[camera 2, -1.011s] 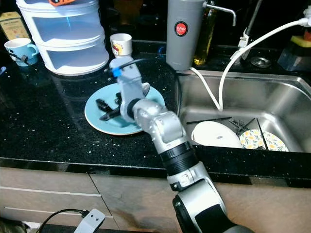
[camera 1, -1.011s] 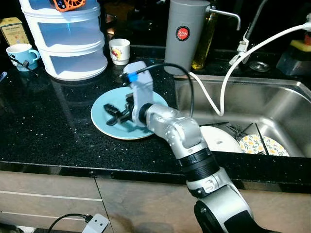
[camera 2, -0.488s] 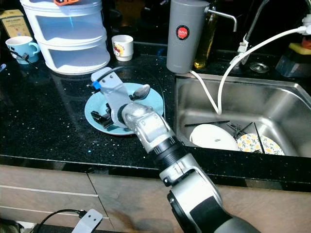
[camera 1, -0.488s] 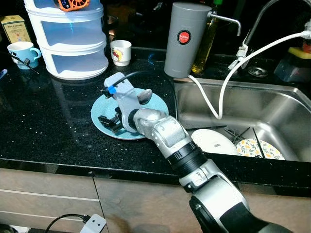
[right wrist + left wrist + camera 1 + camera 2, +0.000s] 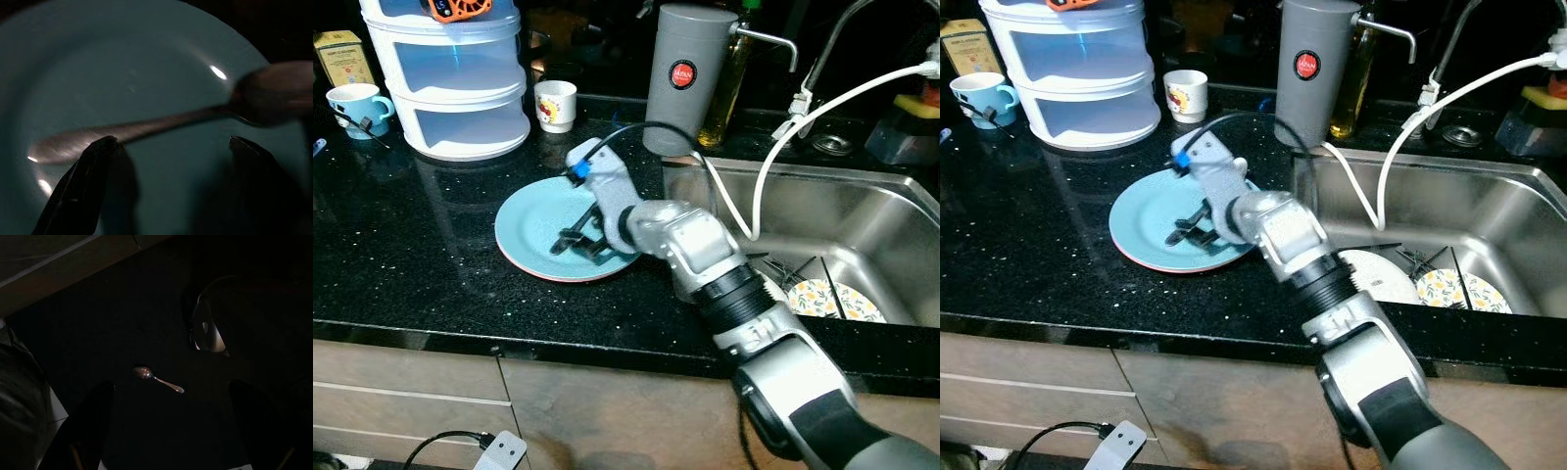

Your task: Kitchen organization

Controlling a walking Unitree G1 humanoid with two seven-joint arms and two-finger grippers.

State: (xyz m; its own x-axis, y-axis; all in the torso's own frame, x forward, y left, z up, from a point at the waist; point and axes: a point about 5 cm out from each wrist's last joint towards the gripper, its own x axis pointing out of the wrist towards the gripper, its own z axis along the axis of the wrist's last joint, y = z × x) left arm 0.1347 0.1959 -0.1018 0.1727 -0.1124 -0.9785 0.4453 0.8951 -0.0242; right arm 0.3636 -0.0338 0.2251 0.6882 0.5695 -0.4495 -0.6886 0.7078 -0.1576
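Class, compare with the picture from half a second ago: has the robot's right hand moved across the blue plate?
Yes. The right hand has shifted from the blue plate's left edge toward its right side, nearer the sink, and is open over the spoon.

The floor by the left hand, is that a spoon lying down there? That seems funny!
Yes, a spoon lies alone on the dark floor, odd for cutlery. Another spoon rests on the blue plate.

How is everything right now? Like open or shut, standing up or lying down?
right gripper: open, low over the blue plate
left gripper: open, hanging in the dark
blue plate: flat on the counter
spoon: lying across the blue plate, not gripped
white cup: upright
blue mug: upright
flowered plate: lying in the sink
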